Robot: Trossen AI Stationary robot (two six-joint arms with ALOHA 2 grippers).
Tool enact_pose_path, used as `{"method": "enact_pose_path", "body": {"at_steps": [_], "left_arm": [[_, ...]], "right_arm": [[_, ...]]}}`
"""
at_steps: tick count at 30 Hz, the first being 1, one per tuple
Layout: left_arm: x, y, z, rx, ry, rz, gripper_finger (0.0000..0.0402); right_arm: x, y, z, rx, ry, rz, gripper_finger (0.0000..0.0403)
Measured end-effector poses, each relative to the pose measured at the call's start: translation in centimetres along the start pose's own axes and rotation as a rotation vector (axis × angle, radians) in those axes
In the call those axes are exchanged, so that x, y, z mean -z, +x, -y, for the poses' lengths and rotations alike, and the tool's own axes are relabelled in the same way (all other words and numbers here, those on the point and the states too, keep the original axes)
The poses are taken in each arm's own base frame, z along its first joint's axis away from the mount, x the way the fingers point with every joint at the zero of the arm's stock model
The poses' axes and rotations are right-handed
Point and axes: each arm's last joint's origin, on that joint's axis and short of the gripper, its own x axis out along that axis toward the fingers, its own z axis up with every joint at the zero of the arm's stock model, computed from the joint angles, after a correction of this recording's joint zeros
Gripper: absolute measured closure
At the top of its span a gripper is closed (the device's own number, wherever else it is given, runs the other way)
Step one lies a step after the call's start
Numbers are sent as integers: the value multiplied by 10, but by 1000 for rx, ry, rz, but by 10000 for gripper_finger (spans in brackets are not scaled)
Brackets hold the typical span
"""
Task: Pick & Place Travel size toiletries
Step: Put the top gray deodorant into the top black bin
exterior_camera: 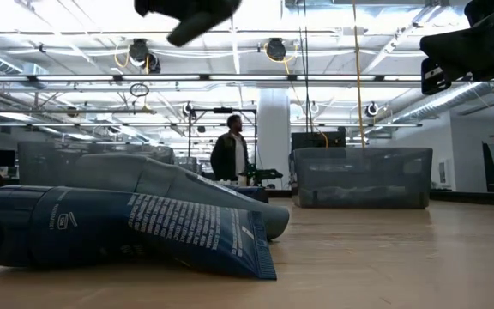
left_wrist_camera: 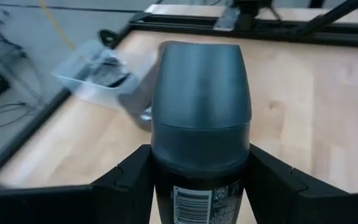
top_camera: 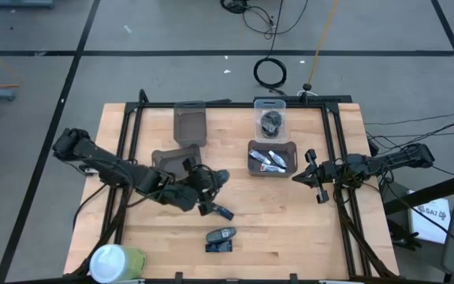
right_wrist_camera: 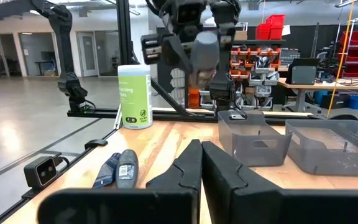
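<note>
Left hand (top_camera: 208,195) clamped on a dark roll-on deodorant (left_wrist_camera: 199,124), lifted off the counter (top_camera: 290,229) short of the grey bin (top_camera: 272,158), likely for carrying there; right hand (top_camera: 318,180) idle beside that bin, fingers pressed together.

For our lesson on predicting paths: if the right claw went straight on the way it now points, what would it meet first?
Probably the left claw, which grips a dark toiletry bottle right in its line, though depth is unclear.
</note>
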Motion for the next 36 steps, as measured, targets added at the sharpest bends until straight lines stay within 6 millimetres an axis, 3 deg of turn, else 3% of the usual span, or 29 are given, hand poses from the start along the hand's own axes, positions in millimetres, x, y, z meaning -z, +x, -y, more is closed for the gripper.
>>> {"method": "enact_pose_path", "body": {"at_steps": [5,8,20,28,36], "left_arm": [[24,32,-14,45,-27,29,213],[34,39,-31,35,-65,68,213],[69,26,-118,-132,-252,167,213],[66,26,-163,-284,-392,217,195],[72,34,-211,-416,-539,159,213]], "right_arm": [[0,0,0,0,0,0,403],[0,0,0,0,0,1,403],[0,0,0,0,0,0,403],[0,0,0,0,0,0,403],[0,0,0,0,0,1,403]]}}
